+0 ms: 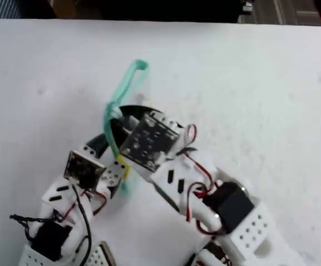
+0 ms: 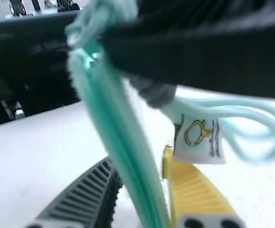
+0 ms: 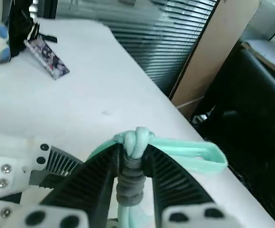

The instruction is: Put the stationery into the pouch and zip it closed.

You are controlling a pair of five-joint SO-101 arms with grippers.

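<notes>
Zipping stage, by my reading. Teal pouch (image 1: 128, 83) stands on edge mid-counter (image 1: 260, 83), with both arms at it.

Left tool (image 2: 139, 164): grey and yellow jaws press on either side of the pouch's edge, clamping it. Right tool (image 3: 132, 151): black jaws pinched tight on the grey zip pull (image 3: 130, 183), with a teal cord knot (image 3: 137, 137) just above them.

Pouch is seen edge-on, so I can't tell how far the zip is closed or what is inside. Likely left to do: draw the pull to the end, then release.

Around: a white label (image 2: 199, 140) and teal loop strap (image 2: 251, 123) hang off the pouch beside the yellow jaw. A patterned flat item (image 3: 47, 57) lies well apart from the pouch; possibly stationery, can't tell.

In the way: the tools sit almost touching at the pouch, so the left tool crowds the pull's path.
</notes>
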